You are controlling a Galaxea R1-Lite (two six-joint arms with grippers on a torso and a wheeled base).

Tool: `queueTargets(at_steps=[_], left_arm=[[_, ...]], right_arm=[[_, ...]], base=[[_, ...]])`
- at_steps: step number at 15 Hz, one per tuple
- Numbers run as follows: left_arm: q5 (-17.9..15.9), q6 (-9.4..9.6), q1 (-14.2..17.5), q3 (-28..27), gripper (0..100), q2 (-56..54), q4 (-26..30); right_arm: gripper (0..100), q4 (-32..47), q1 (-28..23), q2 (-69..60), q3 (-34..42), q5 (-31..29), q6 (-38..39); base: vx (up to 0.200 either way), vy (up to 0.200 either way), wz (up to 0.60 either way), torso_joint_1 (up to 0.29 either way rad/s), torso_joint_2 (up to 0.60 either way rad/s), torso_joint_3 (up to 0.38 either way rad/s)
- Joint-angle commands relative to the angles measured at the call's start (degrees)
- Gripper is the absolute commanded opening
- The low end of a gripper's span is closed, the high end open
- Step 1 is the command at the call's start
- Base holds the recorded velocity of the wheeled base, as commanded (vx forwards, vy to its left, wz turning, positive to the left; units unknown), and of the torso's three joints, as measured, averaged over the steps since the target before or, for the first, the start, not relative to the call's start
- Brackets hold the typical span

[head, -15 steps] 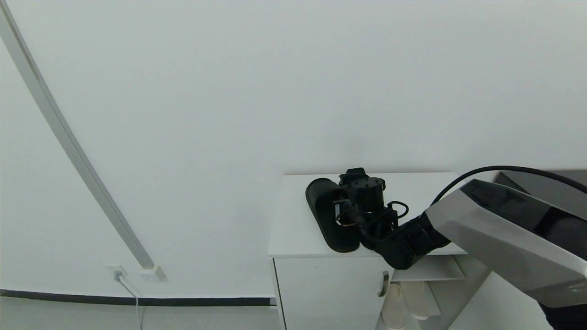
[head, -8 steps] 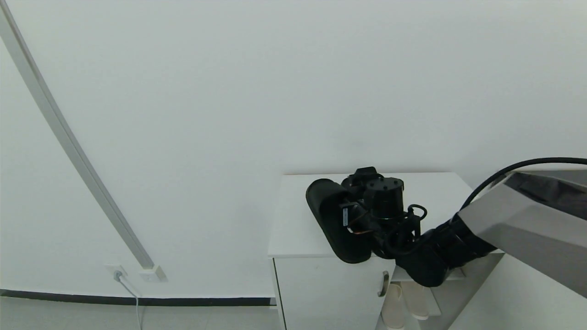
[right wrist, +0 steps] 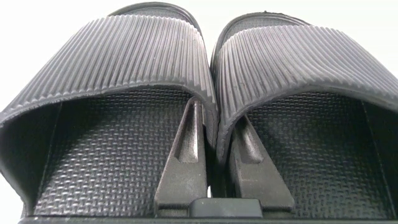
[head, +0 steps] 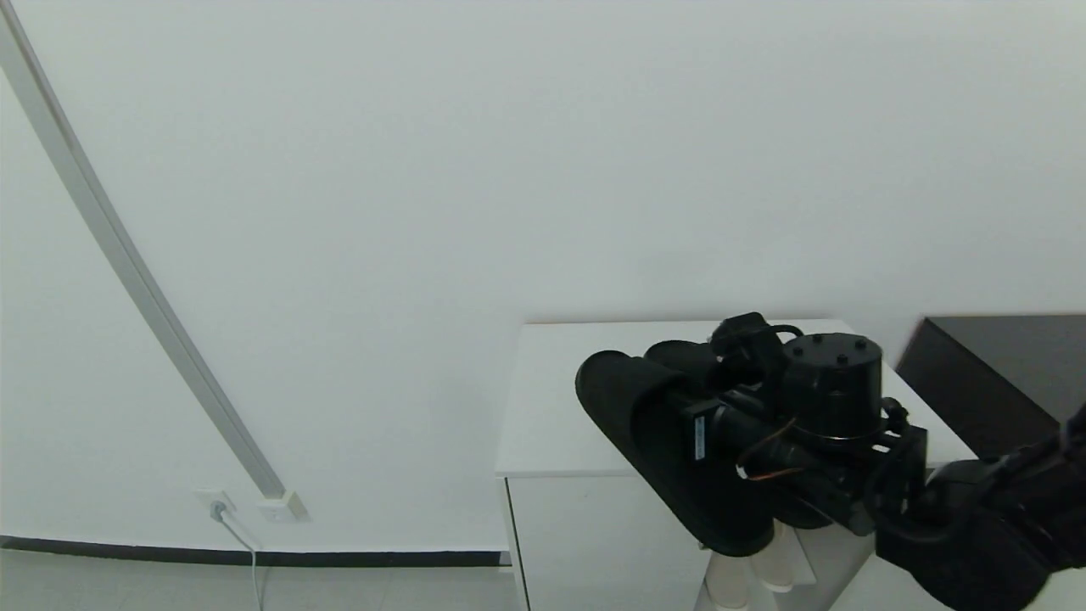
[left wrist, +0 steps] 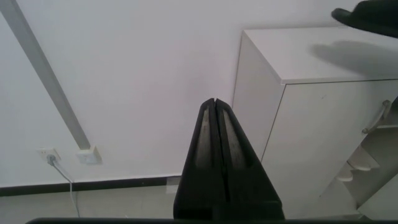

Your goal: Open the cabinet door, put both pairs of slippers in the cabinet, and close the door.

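A: Right gripper (right wrist: 217, 117)?
B: Jaws clamped on inner straps of the black slippers (head: 679, 441); pair held over the front edge of the cabinet (head: 551, 424).
A: Left gripper (left wrist: 215, 106)?
B: Jaws together, empty, apart from cabinet.

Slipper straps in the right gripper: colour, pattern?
Black, finely ribbed slipper straps; clearest in right wrist view.

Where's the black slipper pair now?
Head view, right side: the pair of black ribbed rubber slippers is clamped in the right gripper, overhanging the front edge of the white cabinet, above the pale slippers.
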Motion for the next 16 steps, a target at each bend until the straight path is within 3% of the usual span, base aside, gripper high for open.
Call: queueTargets(at_steps=[1, 5, 10, 16], left_arm=[[-0.01, 0.01, 0.02, 0.00, 0, 0.06, -0.01], [-0.01, 0.01, 0.02, 0.00, 0, 0.06, -0.01], [-0.01, 0.01, 0.02, 0.00, 0, 0.06, -0.01], [-0.01, -0.08, 0.02, 0.00, 0, 0.06, -0.01]], right_arm=[[0, 2.11, -0.83, -9.73, 3.91, 3.36, -0.31], [0, 16.18, -0.66, -15.44, 0.40, 4.33, 0.13], [0, 16.09, 1.80, -15.35, 1.54, 4.33, 0.13], [0, 16.00, 2.24, -15.62, 2.33, 4.33, -0.05]], base=[[0.000, 0.000, 0.00, 0.000, 0.00, 0.000], [0.000, 0.000, 0.00, 0.000, 0.00, 0.000], [0.000, 0.000, 0.00, 0.000, 0.00, 0.000], [-0.200, 0.000, 0.00, 0.004, 0.00, 0.004]])
